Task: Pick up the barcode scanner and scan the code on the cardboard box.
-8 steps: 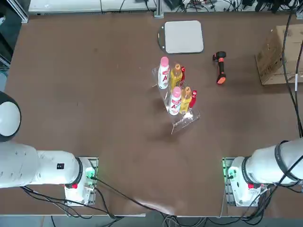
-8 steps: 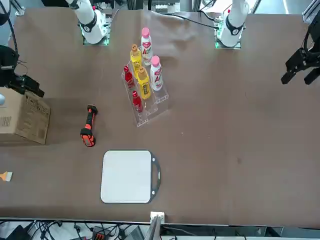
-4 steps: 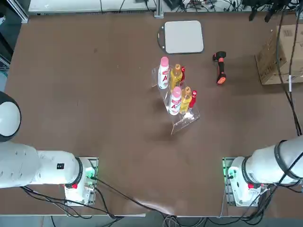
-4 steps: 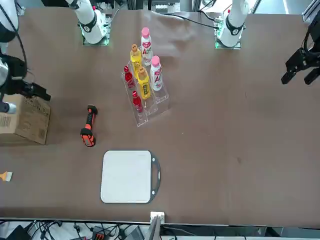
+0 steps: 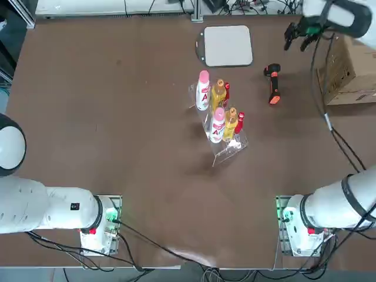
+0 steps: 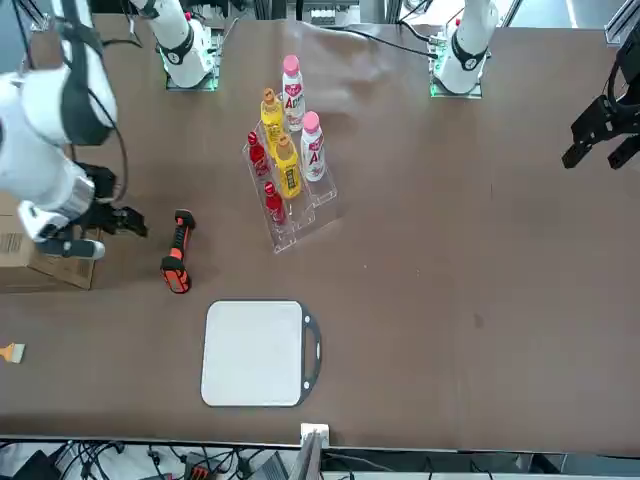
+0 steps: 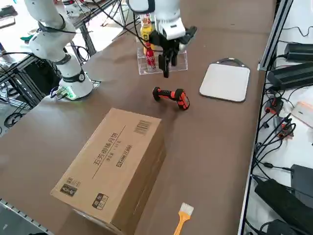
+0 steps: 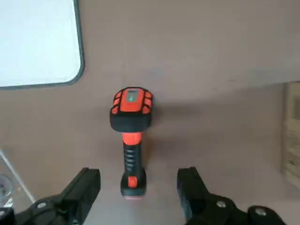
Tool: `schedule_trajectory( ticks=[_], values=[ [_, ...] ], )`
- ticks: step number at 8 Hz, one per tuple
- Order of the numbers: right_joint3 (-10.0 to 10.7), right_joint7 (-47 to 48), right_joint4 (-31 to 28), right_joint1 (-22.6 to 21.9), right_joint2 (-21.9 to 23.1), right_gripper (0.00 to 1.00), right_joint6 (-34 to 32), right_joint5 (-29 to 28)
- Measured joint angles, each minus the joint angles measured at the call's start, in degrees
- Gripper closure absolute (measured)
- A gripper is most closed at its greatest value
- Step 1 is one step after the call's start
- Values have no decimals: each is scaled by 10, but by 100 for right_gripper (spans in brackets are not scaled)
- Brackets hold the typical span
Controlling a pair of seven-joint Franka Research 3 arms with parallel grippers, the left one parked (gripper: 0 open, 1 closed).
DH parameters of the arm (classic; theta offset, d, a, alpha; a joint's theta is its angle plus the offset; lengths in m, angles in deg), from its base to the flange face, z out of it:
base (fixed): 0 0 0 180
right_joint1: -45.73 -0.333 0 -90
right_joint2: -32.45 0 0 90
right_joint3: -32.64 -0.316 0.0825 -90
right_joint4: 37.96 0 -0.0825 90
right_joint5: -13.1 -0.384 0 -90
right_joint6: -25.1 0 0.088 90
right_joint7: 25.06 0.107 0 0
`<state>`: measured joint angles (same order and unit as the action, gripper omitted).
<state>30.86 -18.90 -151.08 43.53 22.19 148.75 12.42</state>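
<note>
Hovering open, right gripper [image 8: 138, 187] above barcode scanner [image 8: 131, 137]; cardboard box [image 8: 292, 131] cropped.

Black pistol-shaped barcode scanner w/ orange-red trim [image 5: 273, 84]: lying flat on table, nothing touching it. Plain brown corrugated cardboard box [image 7: 115, 166]: closed, printed label up, near table edge, apart from scanner.

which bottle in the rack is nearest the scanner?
The small red bottle at the rack's right edge in the top view, closest to the barcode scanner; the others stand further left.
</note>
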Motion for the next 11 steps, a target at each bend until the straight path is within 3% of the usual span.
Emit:
schedule_trajectory(
  ticks=[2,4,11],
  values=[
    [0,4,-99,-14,-3,0,115,0],
    [0,4,-146,-17,-14,0,161,0],
    [0,2,-151,-36,-91,0,229,0]
  ],
)
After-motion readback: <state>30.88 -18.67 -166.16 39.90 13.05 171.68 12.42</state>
